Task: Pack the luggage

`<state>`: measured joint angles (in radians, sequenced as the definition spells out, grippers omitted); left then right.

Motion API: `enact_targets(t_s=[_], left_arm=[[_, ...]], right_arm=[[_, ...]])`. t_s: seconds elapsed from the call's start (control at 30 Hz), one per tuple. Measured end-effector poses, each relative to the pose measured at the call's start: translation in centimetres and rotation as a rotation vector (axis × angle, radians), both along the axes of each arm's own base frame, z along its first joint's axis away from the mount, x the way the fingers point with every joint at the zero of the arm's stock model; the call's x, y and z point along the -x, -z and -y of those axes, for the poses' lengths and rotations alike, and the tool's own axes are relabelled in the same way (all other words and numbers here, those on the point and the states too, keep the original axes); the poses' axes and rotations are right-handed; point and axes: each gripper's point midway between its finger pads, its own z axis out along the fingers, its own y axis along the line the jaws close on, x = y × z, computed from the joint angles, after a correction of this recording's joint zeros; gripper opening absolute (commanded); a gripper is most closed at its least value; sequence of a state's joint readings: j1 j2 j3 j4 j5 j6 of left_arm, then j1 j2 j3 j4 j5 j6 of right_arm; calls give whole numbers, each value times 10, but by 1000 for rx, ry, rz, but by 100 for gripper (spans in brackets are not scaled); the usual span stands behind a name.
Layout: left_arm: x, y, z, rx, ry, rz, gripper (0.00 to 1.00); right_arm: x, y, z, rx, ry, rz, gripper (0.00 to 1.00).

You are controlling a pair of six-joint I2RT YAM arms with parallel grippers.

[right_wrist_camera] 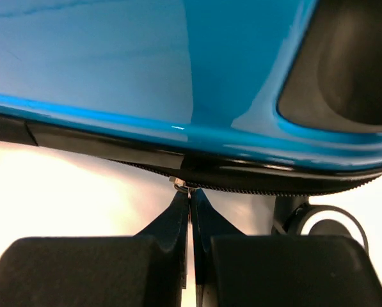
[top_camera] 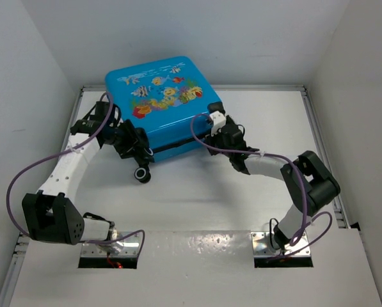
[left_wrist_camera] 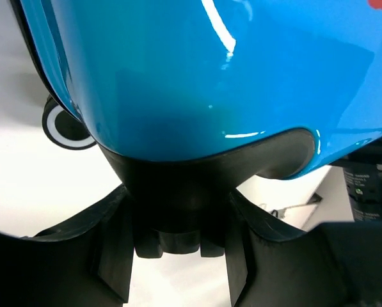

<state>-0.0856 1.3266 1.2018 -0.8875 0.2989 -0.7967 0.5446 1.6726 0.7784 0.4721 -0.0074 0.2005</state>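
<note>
Blue luggage (left_wrist_camera: 242,77) shell filling upper frame; fingers (left_wrist_camera: 111,249) pinching its black corner housing (left_wrist_camera: 178,192); wheel (left_wrist_camera: 66,125) showing at left, above white table (left_wrist_camera: 43,185)

Lab: white-walled robot table (top_camera: 197,192)

white table (top_camera: 197,201), closed blue luggage (top_camera: 168,121) flat on its far half

In the overhead view, the fingertips of the left gripper (top_camera: 143,152) and right gripper (top_camera: 215,129) are hidden under their own wrists, against the luggage (top_camera: 162,96). Its printed pictures are too small to make out in detail.

In the left wrist view, the blue shell runs off the top and the right side. It covers the upper part of a wheel (left_wrist_camera: 66,125) at centre left. The label (left_wrist_camera: 363,178) at the right edge is unreadable.

In the right wrist view, a silvery piece (right_wrist_camera: 180,184) at the fingertips is too blurred to name.
</note>
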Motion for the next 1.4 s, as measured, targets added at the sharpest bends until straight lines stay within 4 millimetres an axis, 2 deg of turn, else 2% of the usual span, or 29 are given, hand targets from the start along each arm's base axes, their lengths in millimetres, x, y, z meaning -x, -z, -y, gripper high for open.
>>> enact_targets(t_s=[0.07, 0.23, 0.43, 0.57, 0.67, 0.8, 1.0, 1.13, 1.27, 1.4], left_arm=[[0, 0, -3, 10, -2, -3, 0], [-6, -3, -17, 34, -31, 12, 0], [-14, -6, -27, 71, -52, 33, 0], [-23, -2, -45, 48, -74, 47, 0], [-29, -2, -63, 14, -92, 57, 0], [-35, 3, -81, -20, -94, 50, 0], [-47, 6, -87, -52, -54, 78, 0], [-53, 8, -96, -99, -44, 100, 0], [-55, 15, -102, -132, -23, 84, 0], [-61, 17, -108, -163, 5, 77, 0]], right_arm=[[-1, 1, 4, -4, 12, -4, 0], [-7, -6, 28, -19, 60, 3, 0], [-12, -13, 31, -74, 37, 4, 0], [-33, -18, 57, -128, 104, 3, 0], [-51, -18, 63, -147, 114, 3, 0], [-64, -13, 58, -147, 84, -1, 0], [-86, -10, 51, -132, 29, 27, 0], [-107, -11, 47, -117, 13, 53, 0], [-140, -21, 45, -109, 24, 105, 0], [-168, -21, 39, -104, 23, 139, 0]])
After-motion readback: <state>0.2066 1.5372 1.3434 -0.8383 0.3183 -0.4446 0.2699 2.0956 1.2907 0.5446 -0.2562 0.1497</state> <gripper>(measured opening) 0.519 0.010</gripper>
